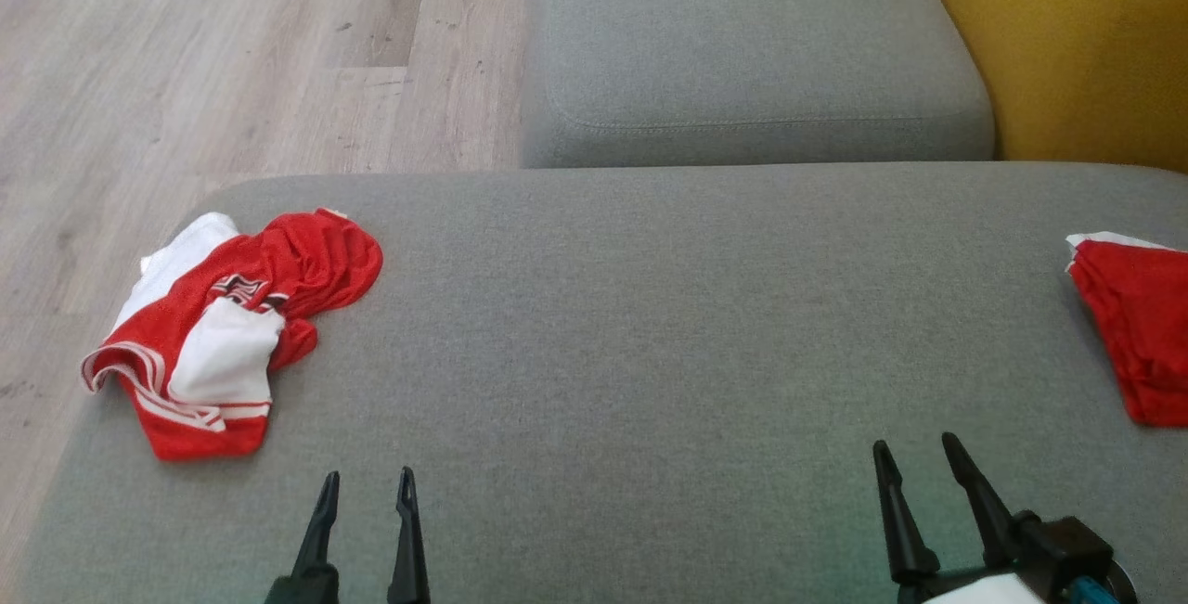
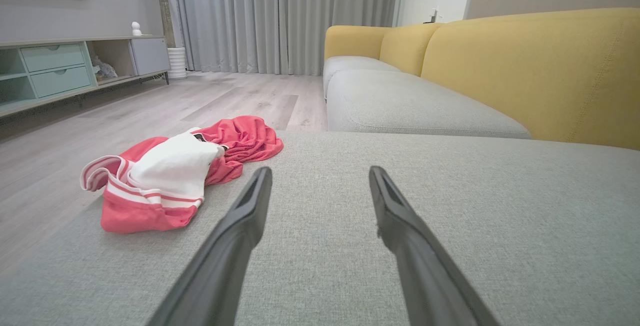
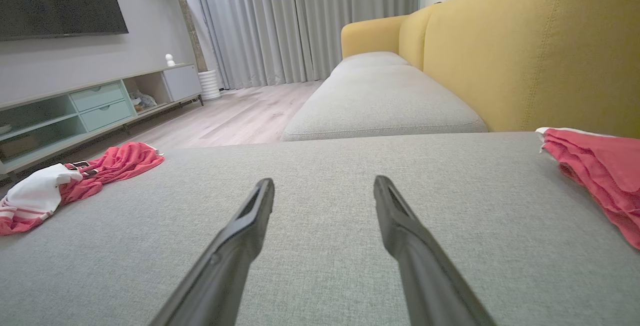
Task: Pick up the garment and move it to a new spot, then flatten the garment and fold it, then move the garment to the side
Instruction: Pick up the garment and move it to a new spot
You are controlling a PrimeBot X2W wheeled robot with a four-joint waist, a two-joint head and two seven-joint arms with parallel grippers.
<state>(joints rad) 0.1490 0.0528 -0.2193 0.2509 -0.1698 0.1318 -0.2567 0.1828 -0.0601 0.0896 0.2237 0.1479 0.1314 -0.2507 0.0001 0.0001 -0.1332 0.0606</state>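
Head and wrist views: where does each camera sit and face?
Head view: from the head, down onto the sofa seat; left fingers, right fingers below.
Left wrist view: low, along left fingers, toward the crumpled red-and-white garment.
Right wrist view: low, along right fingers; second red garment at right.
All share the crumpled red-and-white garment.

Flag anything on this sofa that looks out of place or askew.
The red and white garment lies crumpled in a heap at the left edge of the grey seat, seemingly overhanging it. A red cloth lies at the right edge. Nothing looks spilled or damaged.
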